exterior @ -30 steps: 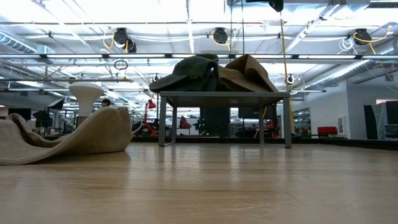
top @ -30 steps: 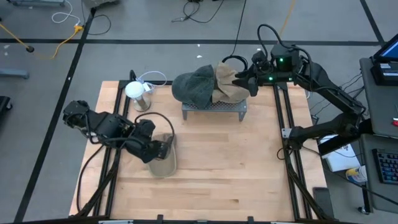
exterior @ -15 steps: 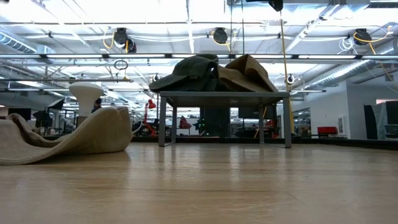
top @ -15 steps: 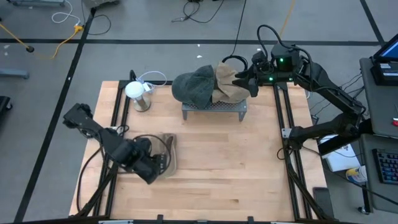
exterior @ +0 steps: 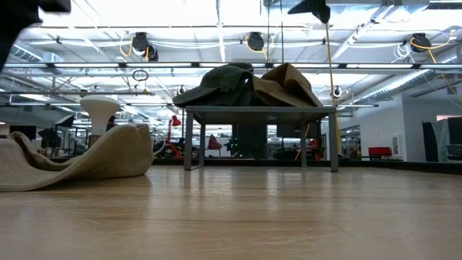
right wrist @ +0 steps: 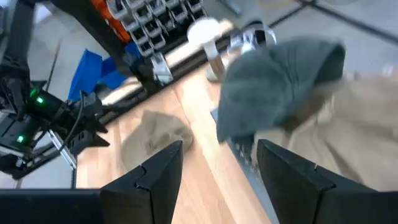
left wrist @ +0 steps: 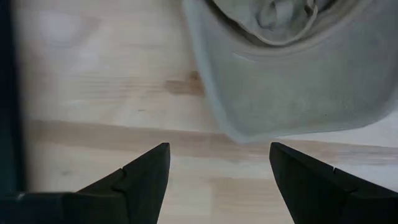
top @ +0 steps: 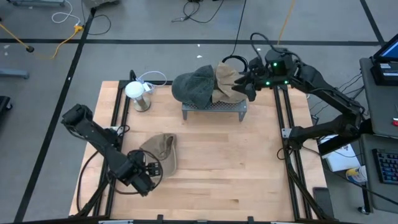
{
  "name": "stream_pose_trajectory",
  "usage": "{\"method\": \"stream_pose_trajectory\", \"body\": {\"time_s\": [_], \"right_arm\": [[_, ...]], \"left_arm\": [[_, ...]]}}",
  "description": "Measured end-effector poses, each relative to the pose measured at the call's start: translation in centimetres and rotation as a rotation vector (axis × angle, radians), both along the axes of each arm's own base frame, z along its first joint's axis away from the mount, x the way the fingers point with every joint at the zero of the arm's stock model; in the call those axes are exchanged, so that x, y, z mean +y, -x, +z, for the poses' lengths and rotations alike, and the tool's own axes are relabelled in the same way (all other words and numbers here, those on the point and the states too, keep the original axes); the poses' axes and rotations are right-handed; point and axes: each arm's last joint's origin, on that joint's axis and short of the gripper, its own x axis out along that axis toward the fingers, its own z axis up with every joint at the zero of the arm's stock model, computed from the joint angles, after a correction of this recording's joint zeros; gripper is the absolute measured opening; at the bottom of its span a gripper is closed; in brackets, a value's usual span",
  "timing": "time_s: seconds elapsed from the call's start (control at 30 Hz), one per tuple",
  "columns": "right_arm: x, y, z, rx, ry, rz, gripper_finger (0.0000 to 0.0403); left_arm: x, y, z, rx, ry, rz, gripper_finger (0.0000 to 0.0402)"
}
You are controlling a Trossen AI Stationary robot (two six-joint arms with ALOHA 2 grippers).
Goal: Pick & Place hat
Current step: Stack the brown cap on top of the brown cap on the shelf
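- Since the earlier high view the left gripper [top: 151,172] has pulled back toward the lower left of the frame, uncovering the tan hat [top: 161,153] it was over; the right gripper [top: 246,83] has barely moved at the upper right.
- The tan hat lies flat on the table [top: 217,168], left of centre in the high view, with nothing gripping it; at the left of the low view it shows as a low tan mound [exterior: 79,160].
- In the left wrist view the left gripper [left wrist: 219,177] has its fingers [left wrist: 144,180] spread wide and empty, the hat's brim [left wrist: 292,93] just beyond them, apart from both tips.
- The right gripper hovers beside the right end of the rack [top: 214,108] at upper centre; its fingers [right wrist: 152,180] are parted and hold nothing in the right wrist view.
- On the rack sit a green hat [top: 193,86] and, touching it on the right, a brown hat [top: 227,84]; in the low view both are heaped on the rack's top [exterior: 260,110].
- A white stand [top: 137,93] is upright in the table's upper left, beside the rack and well apart from the tan hat.
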Motion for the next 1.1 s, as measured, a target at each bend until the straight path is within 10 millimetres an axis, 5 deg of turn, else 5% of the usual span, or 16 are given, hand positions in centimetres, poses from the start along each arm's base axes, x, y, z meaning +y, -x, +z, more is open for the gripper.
{"method": "stream_pose_trajectory", "body": {"time_s": [0.23, 0.4, 0.87, 1.1], "right_arm": [[-0.4, -1.0, -4.5, 0.100, -0.061, 0.044, 0.0198], [-0.3, -1.4, -5.8, 0.053, -0.051, 0.086, 0.0197], [1.8, 1.3, -2.3, -0.153, 0.079, 0.116, 0.0196], [2.7, 3.0, -0.9, -0.235, 0.092, 0.104, 0.0196]], "left_arm": [[0.6, 0.7, -4.0, -0.010, 0.005, 0.011, 0.0280], [1.1, 1.1, -5.9, -0.028, 0.004, 0.012, 0.0280], [2.3, -0.1, -7.1, -0.232, -0.123, 0.015, 0.0275], [2.7, -0.6, -7.1, -0.238, -0.117, 0.018, 0.0174]]}}
